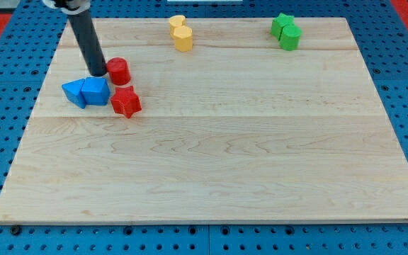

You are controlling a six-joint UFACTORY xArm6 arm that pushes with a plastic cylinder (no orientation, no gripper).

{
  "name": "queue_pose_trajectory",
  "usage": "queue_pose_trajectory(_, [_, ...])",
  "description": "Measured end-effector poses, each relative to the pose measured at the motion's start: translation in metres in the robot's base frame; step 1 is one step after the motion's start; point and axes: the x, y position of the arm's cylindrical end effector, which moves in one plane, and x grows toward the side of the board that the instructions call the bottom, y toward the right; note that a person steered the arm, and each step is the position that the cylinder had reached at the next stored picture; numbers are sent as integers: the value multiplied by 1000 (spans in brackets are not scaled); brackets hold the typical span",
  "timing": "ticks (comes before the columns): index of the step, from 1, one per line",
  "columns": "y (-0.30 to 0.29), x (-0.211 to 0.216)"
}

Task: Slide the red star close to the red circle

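While my tip point(98, 74) rests at the far left of the wooden tabletop point(211, 170), touching the left side of the red circle point(119, 70), the red star point(126, 102) lies just near of that circle, beside 2 blue blocks point(87, 91). Its points spread evenly, showing no long axis. No writing is legible. No gripper exists here, only a rod. Yellow blocks point(180, 33) and green blocks point(286, 31) sit far.

Bright and even from above, with only short, soft shadows under the blocks and beside the rod point(87, 42). No strong glare on the pale wooden board point(218, 156). Sharp in the middle, slightly soft toward the edges.
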Motion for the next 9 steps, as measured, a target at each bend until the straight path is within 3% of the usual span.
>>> queue_pose_trajectory(2, [146, 7])
queue_pose_trajectory(3, [160, 72])
queue_pose_trajectory(4, [141, 152])
queue_pose_trajectory(5, [65, 164])
queue_pose_trajectory(7, [10, 107])
queue_pose_trajectory(8, [28, 81])
queue_pose_trajectory(9, [96, 49])
